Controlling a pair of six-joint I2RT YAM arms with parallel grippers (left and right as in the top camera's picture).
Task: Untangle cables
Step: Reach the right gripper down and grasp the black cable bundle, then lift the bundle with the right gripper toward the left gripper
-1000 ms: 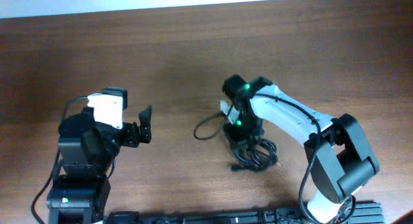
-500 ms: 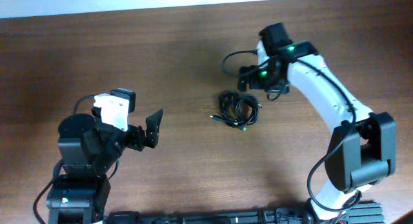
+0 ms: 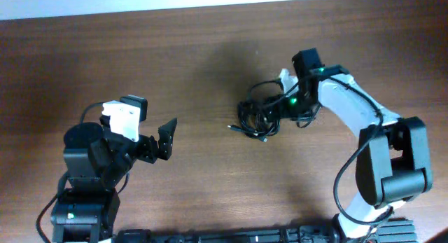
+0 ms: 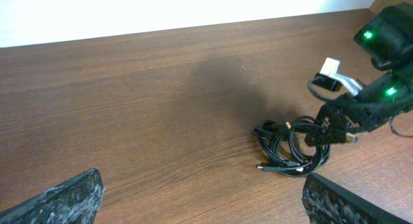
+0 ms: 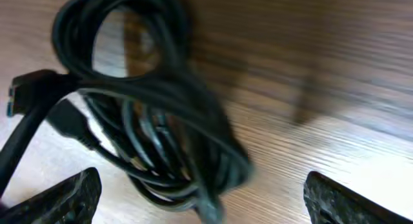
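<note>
table (image 3: 210,54): wood-grain top; bears the cables right of centre, at mid depth.
right arm (image 3: 350,106): reaches in from the right, ending at the cables.
left arm (image 3: 91,159): parked near left, well apart from the cables.
right gripper (image 3: 275,115): jaws spread wide; cables lie between and just ahead of them; no grip seen. Contact with a strand cannot be told, wrist view blurred.
left gripper (image 3: 164,136): jaws spread wide, nothing between them; aimed toward the cables.
cables (image 3: 256,119): thin black cords wound into overlapping loops, one compact heap lying flat.
handling (judged): light and limp, no shape of their own; smooth jacket, likely to slip through a loose pinch; crossed loops likely to drag along as one lump.
outer loop (image 5: 148,1): best hold; take a single strand at the rim of the heap, never through the middle.
plug end (image 4: 262,166): small and rigid, at the near-left edge of the heap; alternative hold on the cord just behind it; likely to snag in a loop.
</note>
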